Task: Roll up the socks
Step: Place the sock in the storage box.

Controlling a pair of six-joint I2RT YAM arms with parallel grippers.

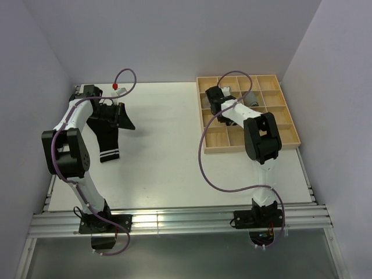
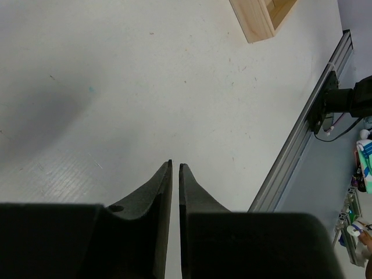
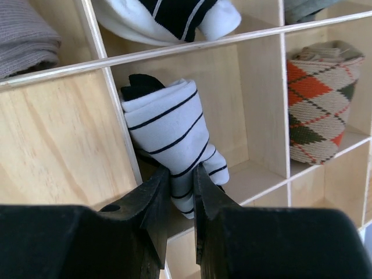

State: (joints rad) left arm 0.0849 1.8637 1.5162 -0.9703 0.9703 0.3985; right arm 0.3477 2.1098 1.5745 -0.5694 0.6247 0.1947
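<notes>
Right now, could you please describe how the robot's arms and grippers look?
The left arm and right arm match: white links, bulky black joints, a purple cable looping beside each. The left gripper and right gripper are matte black, each side tapering to a thin tip.

The left arm (image 1: 68, 152) rises from its base at 7 o'clock, elbow bent, wrist at 11 o'clock; the left gripper (image 2: 175, 166) is nearly closed, a thin slit between its jaws. The right arm (image 1: 263, 139) leans from 5 toward 1 o'clock, the right gripper (image 3: 181, 170) pinched close in a grip
</notes>
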